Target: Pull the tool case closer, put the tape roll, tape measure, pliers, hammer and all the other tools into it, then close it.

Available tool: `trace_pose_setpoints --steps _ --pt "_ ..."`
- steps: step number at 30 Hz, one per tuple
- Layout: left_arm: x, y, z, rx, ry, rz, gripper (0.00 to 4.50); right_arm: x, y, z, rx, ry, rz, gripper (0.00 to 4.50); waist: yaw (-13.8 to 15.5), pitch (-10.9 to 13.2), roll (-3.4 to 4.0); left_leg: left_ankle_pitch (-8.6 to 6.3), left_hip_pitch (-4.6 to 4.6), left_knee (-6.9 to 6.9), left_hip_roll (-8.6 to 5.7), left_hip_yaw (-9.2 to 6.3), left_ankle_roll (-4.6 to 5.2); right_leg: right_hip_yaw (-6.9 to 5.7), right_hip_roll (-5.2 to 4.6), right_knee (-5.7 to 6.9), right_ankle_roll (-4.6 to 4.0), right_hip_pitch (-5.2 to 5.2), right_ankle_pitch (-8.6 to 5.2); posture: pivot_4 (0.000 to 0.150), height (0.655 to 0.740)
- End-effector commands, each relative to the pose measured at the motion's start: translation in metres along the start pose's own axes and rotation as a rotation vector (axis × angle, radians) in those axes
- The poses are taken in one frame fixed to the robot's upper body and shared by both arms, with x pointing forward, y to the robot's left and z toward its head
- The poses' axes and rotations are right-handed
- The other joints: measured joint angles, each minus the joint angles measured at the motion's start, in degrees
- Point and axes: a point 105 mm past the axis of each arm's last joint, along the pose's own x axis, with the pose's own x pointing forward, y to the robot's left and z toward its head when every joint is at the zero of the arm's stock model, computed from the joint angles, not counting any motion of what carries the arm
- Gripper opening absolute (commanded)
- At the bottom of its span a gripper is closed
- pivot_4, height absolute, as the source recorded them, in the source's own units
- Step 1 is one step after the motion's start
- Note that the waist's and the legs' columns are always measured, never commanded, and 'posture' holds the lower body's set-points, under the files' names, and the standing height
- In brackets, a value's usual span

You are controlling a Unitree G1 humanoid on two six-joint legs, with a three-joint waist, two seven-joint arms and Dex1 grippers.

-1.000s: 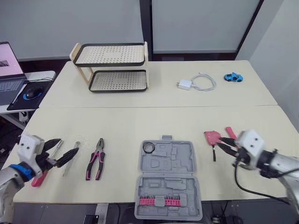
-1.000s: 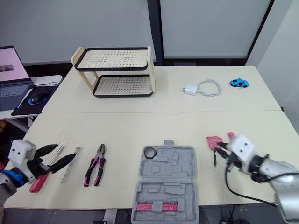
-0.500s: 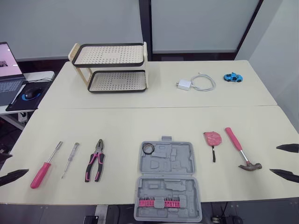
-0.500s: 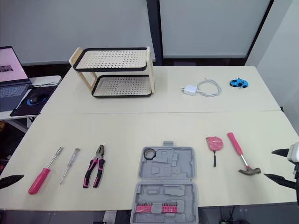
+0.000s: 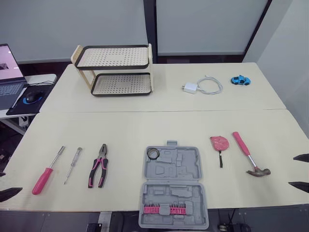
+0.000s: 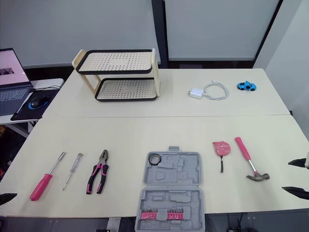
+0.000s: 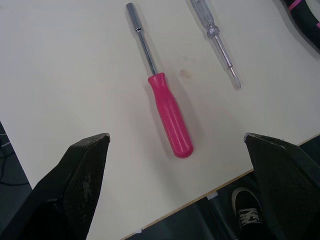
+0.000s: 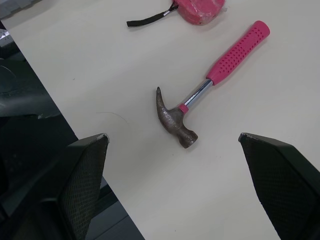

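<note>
The grey tool case (image 5: 174,186) lies open at the table's near edge, with a row of pink bits (image 5: 164,210) in its near half. A black tape roll (image 5: 153,153) sits in its far left corner. To its right lie the pink tape measure (image 5: 218,143) and the pink-handled hammer (image 5: 248,155). Left of it are the pliers (image 5: 98,166), a clear screwdriver (image 5: 73,164) and a pink-handled driver (image 7: 170,117). My left gripper (image 5: 6,183) hangs open off the left near corner, facing the pink driver. My right gripper (image 5: 300,171) is open and empty, right of the hammer head.
A two-tier perforated rack (image 5: 116,70) stands at the back left. A white charger with its cable (image 5: 203,86) and a blue toy car (image 5: 240,80) lie at the back right. A laptop and mouse (image 5: 31,96) sit on a side desk to the left.
Both arms have drawn back from over the tools to the table's near corners. The right gripper has opened, and the tape measure and hammer now lie uncovered.
</note>
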Motion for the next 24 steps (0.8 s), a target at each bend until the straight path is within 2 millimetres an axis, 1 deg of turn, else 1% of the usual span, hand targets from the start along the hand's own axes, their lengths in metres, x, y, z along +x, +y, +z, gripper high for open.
trace_pose_setpoints --steps 1,3,7,8,12,14,18,20,24 --pt "0.0 -0.005 0.013 0.037 -0.048 -0.023 4.5 -0.008 -0.003 0.012 -0.031 -0.007 -0.032 4.48 0.02 0.0 0.01 0.0 0.0 0.0 0.0 0.0 0.0 0.0 0.0 0.0 0.0 0.0 0.0 0.15 0.74" --pt "0.006 -0.015 0.022 0.069 -0.076 -0.075 4.5 -0.009 -0.001 0.014 -0.021 -0.012 -0.043 4.48 0.06 0.0 0.01 0.0 0.0 0.0 0.02 0.01 0.0 0.02 -0.01 0.0 0.0 0.0 0.0 0.15 0.74" --pt "0.024 -0.056 0.048 0.164 -0.163 -0.25 4.5 -0.011 0.004 0.021 0.017 -0.039 -0.082 4.48 0.12 -0.01 -0.04 0.0 -0.03 0.02 0.17 0.0 0.0 0.04 -0.05 0.0 0.0 0.02 0.0 0.15 0.74" --pt "0.026 -0.062 0.052 0.169 -0.178 -0.271 4.5 -0.012 0.005 0.022 0.026 -0.045 -0.088 4.48 0.16 -0.02 -0.05 0.0 -0.05 0.02 0.17 0.0 -0.01 0.04 -0.04 -0.02 0.0 0.02 0.0 0.15 0.74" --pt "0.044 -0.11 0.09 0.274 -0.315 -0.432 4.5 -0.006 0.018 0.03 0.07 -0.094 -0.124 4.48 0.34 -0.04 -0.08 0.01 -0.04 0.05 0.25 -0.06 -0.01 0.03 -0.04 -0.03 0.0 0.12 0.0 0.15 0.74" --pt "0.051 -0.135 0.108 0.326 -0.392 -0.511 4.5 0.001 0.026 0.035 0.098 -0.131 -0.143 4.48 0.42 -0.05 -0.07 0.01 -0.02 0.06 0.23 -0.08 -0.01 0.04 -0.04 -0.04 0.0 0.17 0.0 0.15 0.74" --pt "0.059 -0.175 0.146 0.405 -0.574 -0.618 4.5 0.02 0.04 0.04 0.171 -0.203 -0.172 4.48 0.44 -0.06 -0.09 0.01 0.01 0.08 0.21 -0.16 -0.01 0.03 -0.03 -0.06 0.0 0.28 0.0 0.15 0.74" --pt "0.064 -0.188 0.162 0.417 -0.642 -0.654 4.5 0.033 0.047 0.045 0.209 -0.235 -0.186 4.48 0.43 -0.08 -0.07 0.01 0.02 0.13 0.19 -0.19 -0.02 0.03 -0.03 -0.05 0.0 0.32 0.0 0.15 0.74" --pt "0.071 -0.208 0.182 0.467 -0.709 -0.743 4.5 0.067 0.054 0.053 0.333 -0.294 -0.262 4.48 0.23 -0.13 -0.04 0.02 0.11 0.13 0.05 -0.25 -0.02 0.02 0.0 -0.02 -0.01 0.38 0.01 0.15 0.74"
